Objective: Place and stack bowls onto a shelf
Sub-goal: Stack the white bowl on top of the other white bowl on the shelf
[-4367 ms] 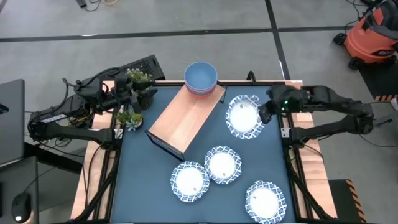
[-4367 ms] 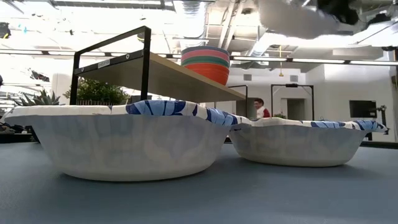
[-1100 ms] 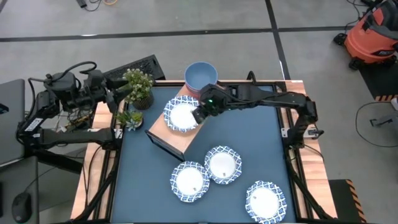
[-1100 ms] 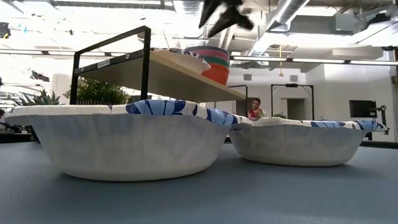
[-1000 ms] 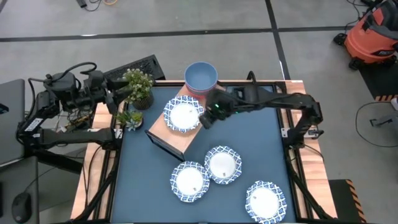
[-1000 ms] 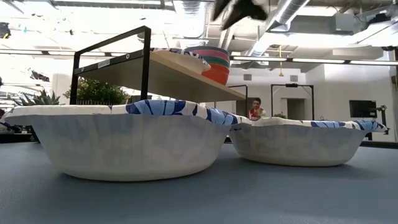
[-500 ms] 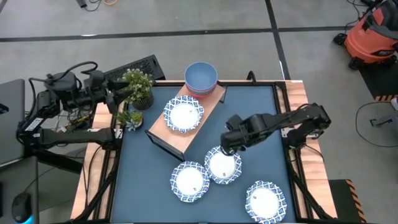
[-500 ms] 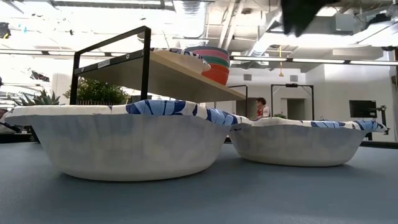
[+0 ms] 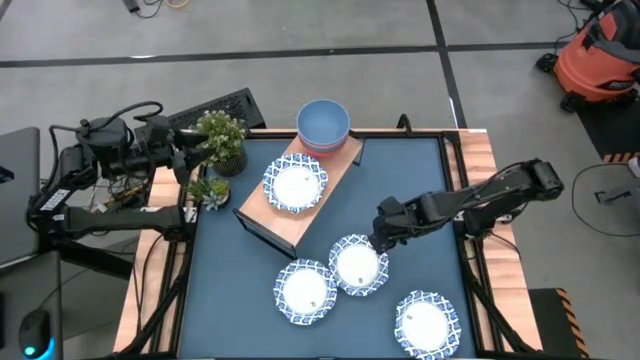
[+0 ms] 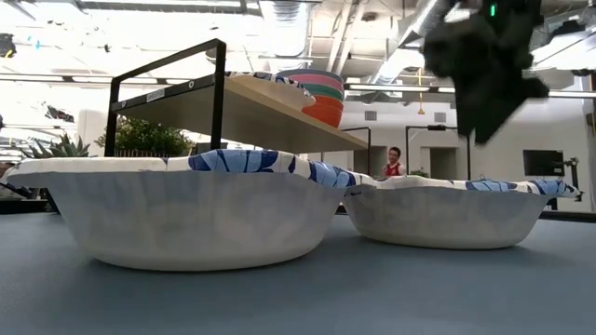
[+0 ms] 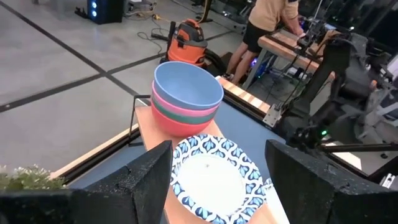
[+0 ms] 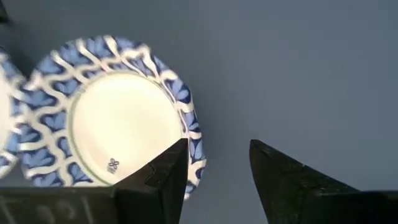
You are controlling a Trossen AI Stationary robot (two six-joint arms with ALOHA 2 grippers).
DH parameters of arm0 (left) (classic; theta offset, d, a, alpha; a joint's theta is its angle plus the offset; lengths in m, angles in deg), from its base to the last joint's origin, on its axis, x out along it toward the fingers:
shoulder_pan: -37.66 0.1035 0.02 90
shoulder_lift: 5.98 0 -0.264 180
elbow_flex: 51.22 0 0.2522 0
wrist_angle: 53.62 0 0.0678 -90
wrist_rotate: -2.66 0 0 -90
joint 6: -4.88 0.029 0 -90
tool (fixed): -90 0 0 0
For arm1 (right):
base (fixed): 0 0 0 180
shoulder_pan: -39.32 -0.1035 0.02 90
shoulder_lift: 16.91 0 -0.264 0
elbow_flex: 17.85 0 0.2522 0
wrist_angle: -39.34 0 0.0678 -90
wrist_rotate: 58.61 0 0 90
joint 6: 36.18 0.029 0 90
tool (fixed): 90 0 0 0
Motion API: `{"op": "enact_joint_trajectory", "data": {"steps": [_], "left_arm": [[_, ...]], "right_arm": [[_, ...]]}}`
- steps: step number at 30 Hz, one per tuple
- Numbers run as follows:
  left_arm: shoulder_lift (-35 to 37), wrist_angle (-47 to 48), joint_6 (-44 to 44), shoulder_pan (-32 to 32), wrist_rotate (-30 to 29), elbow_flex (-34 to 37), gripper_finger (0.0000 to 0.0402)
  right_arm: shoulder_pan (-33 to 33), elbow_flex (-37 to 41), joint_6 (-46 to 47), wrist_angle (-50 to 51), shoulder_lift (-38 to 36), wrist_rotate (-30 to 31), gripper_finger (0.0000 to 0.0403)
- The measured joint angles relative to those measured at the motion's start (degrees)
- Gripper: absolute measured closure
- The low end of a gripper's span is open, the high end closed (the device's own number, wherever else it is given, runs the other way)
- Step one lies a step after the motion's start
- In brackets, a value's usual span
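The shelf stands slanted at the table's far middle. On its far end sits a stack of small bowls, light blue on top, also in the left wrist view. A white blue-rimmed bowl rests on the board beside the stack. Three more such bowls lie on the table. My right gripper hangs open, pointing down, above the right rim of the middle bowl, well clear of it in the low view. My left gripper waits open at the far left.
Two potted plants stand at the table's far left, next to my left gripper. Bare blue tabletop lies to the right of the shelf. A person shows in the room behind.
My right gripper has left the white bowl on the shelf. It has swung toward the table's near side, sunk, and tipped to point more steeply down, ending above the middle bowl on the table. The bowl on the shelf has been moved there from the table's right side.
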Motion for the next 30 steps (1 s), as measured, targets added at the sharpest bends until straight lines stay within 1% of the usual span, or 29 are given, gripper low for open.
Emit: {"op": "enact_joint_trajectory", "data": {"steps": [3,5,13,15,16,18,19,22,23,26,30], "left_arm": [[0.0,0.4,0.0,0.0,-0.2,0.0,0.0159],[0.0,0.6,-0.3,0.0,-0.5,0.0,0.0159],[0.0,1.0,-1.4,0.0,-1.9,0.0,0.0159],[0.0,1.3,-1.4,0.0,-2.2,0.0,0.0159],[0.0,1.4,-1.4,0.0,-2.7,0.0,0.0159],[0.0,1.6,-1.4,0.0,-3.7,0.0,0.0159],[0.0,1.7,-1.4,0.0,-4.0,0.0,0.0159],[0.0,1.7,-1.4,0.0,-4.1,0.0,0.0159],[0.0,1.7,-1.4,0.0,-4.0,0.0,0.0159],[0.0,1.9,-1.3,0.0,-4.0,0.0,0.0159],[0.0,1.6,-0.9,0.0,-4.0,0.0,0.0159]], "right_arm": [[0.5,4.9,-1.2,-8.5,1.2,-3.6,0.0201],[0.6,6.4,-2.9,-12.1,2.5,-5.5,0.02],[1.5,6.7,-8.2,-14.4,9.9,-5.6,0.02],[1.8,6.7,-8.8,-14.7,11.3,-5.7,0.0208],[1.8,6.7,-9.1,-14.9,11.6,-5.7,0.0218],[1.8,6.7,-9.3,-14.9,12.0,-5.8,0.0251],[1.8,6.7,-9.1,-14.9,11.9,-5.8,0.0275],[2.0,6.6,-8.6,-14.5,10.7,-6.8,0.0364],[2.2,6.5,-8.6,-14.4,10.1,-7.0,0.0378],[3.1,6.6,-7.3,-12.4,8.6,-7.3,0.038],[4.2,6.6,-5.3,-8.8,3.6,-7.1,0.038]]}}
